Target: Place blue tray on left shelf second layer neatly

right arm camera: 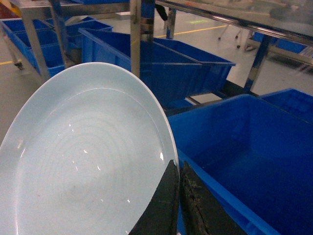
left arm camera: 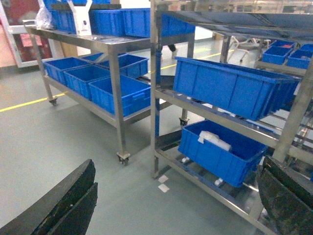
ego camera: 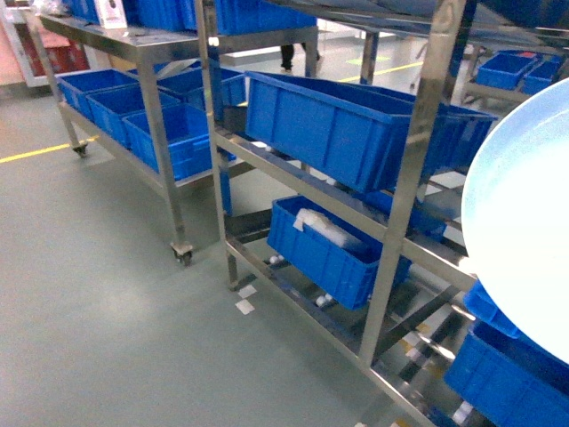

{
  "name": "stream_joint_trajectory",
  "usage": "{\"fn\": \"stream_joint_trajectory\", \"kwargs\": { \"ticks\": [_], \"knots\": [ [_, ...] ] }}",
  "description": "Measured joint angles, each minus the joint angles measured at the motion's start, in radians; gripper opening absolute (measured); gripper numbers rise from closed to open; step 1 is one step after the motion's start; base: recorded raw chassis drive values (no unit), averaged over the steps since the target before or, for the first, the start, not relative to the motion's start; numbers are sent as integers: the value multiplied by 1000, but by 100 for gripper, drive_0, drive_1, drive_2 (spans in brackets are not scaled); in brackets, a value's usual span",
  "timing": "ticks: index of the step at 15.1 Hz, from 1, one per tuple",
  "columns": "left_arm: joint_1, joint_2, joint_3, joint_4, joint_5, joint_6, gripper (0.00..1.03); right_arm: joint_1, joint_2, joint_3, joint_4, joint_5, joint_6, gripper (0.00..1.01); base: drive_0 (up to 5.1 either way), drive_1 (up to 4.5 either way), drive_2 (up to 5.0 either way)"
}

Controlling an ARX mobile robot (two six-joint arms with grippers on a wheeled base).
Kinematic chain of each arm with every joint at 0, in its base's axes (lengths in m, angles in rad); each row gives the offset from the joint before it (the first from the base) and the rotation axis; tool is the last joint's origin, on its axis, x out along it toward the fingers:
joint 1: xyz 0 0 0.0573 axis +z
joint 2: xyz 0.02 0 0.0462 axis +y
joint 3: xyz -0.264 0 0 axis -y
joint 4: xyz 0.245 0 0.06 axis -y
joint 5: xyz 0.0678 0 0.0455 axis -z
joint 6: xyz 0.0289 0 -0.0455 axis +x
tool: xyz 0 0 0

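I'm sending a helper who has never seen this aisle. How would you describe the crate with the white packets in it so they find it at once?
Start at the tall steel rack nearest the robot, right of the wheeled cart. On its lowest tier sits a deep blue crate, below the longer blue crate on the tier above. It alone holds white wrapped packets.

The blue tray (right arm camera: 83,161) is smooth, glossy pale plastic with bright specks of reflected light. The shelf (ego camera: 418,151) is dull grey steel, scuffed and blotchy on its uprights. The crates (ego camera: 347,124) are saturated blue plastic with a dull sheen. The right gripper's fingers (right arm camera: 164,205) look matt black and rough-textured. The floor (ego camera: 98,311) is smooth grey-green with a soft sheen.
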Motion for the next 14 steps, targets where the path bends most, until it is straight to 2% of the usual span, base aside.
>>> {"fn": "stream_joint_trajectory", "kwargs": {
  "ticks": [14],
  "knots": [
    [0,0,0,0,0,0,98,0,0,0,0,0,0,2,-160,-160,-160]
  ]
}}
